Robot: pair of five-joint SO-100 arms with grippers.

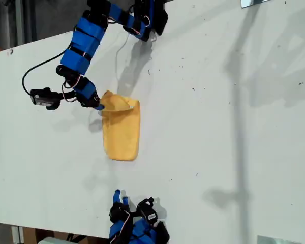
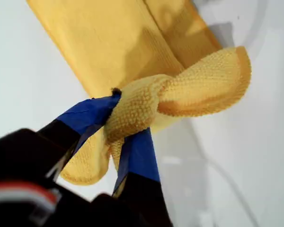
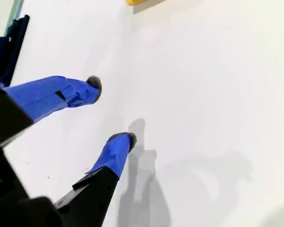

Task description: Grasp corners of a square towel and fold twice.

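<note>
Towel (image 1: 121,133) corner (image 2: 132,111) is being pinched by my first gripper (image 2: 128,125) for folding, while my second gripper (image 3: 111,113) is idling, jaws parted.

A yellow-orange towel (image 1: 121,131) lies folded into a narrow upright band on the white table (image 1: 218,127), left of centre in the exterior view. Its lower end is rounded and flat against the surface. Its upper end is lifted and bunched: one of the corners (image 2: 132,111) is pinched between the blue-taped jaws of my first gripper (image 2: 125,120), and the nubbly cloth beside it curls up into a loose loop (image 2: 208,85). A lengthwise crease (image 2: 161,40) runs along the flat part. Only a sliver of the towel's edge (image 3: 141,2) shows in the second wrist view.
</note>
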